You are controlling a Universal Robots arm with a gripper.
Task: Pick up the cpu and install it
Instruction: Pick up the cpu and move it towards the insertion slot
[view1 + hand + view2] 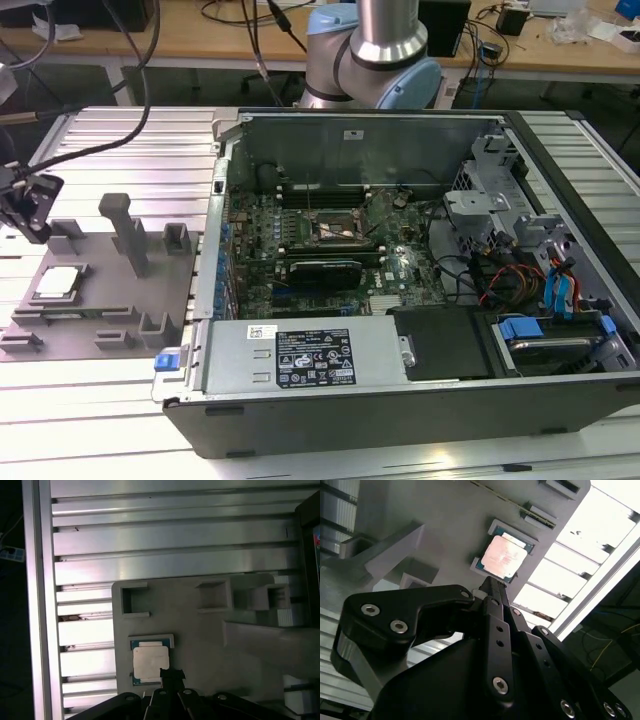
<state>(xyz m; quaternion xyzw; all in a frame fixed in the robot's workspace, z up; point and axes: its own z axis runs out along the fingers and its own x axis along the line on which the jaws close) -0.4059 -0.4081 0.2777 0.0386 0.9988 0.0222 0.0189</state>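
The cpu (58, 283) is a small square chip with a pale metal top. It lies flat in a recessed holder on the grey fixture plate (110, 300), at the exterior view's left. My gripper (25, 205) hangs above the plate's far left edge, a little way up from the chip. In both wrist views the black fingers come together in one narrow tip, shut on nothing. That gripper tip (490, 582) points at the edge of the cpu (503, 556) without touching it. The first wrist view has the gripper tip (171, 673) just over one corner of the cpu (150, 662).
An open computer case (400, 420) fills the exterior view's middle and right. Its motherboard carries the dark cpu socket (335, 232) and a long black card (320, 270). Grey posts (125, 230) and blocks stand up from the fixture plate. Ribbed aluminium table (90, 420) lies all around.
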